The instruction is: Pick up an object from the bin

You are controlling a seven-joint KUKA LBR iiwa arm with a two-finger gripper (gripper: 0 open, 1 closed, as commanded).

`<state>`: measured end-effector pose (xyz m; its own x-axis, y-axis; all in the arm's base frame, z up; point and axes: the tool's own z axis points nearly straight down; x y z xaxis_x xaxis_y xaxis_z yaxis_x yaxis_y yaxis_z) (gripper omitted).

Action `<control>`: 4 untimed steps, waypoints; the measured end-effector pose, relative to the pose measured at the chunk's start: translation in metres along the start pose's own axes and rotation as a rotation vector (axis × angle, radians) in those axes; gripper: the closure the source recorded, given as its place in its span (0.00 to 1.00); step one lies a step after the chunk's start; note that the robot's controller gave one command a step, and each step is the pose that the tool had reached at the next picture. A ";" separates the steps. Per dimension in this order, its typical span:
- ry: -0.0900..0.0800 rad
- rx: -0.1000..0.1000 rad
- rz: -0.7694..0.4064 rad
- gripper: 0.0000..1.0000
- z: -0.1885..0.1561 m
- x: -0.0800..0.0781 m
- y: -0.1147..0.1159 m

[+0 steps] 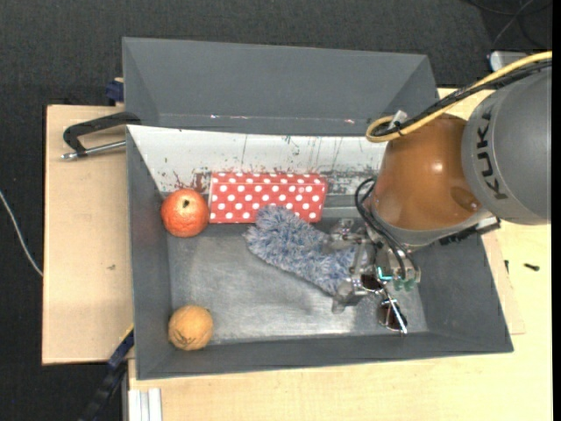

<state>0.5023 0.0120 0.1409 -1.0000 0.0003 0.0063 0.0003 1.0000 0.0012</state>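
One apple [184,213], one orange [190,326], one dotted box [267,197], one fuzzy mitt [289,244]; my gripper [368,288], grip state indeterminable; grey bin [263,310], black carpet [70,24].

Dark letters "KUKA" are printed down the grey arm housing [515,152] at the right.

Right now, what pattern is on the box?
The box is red with white polka dots, clearest in the camera view.
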 end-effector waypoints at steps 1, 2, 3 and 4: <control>-0.007 0.000 0.000 0.00 -0.003 -0.002 0.000; -0.015 -0.002 0.131 1.00 0.066 -0.050 -0.015; -0.015 -0.002 0.131 1.00 0.066 -0.050 -0.015; -0.013 0.001 0.050 1.00 -0.079 -0.056 -0.021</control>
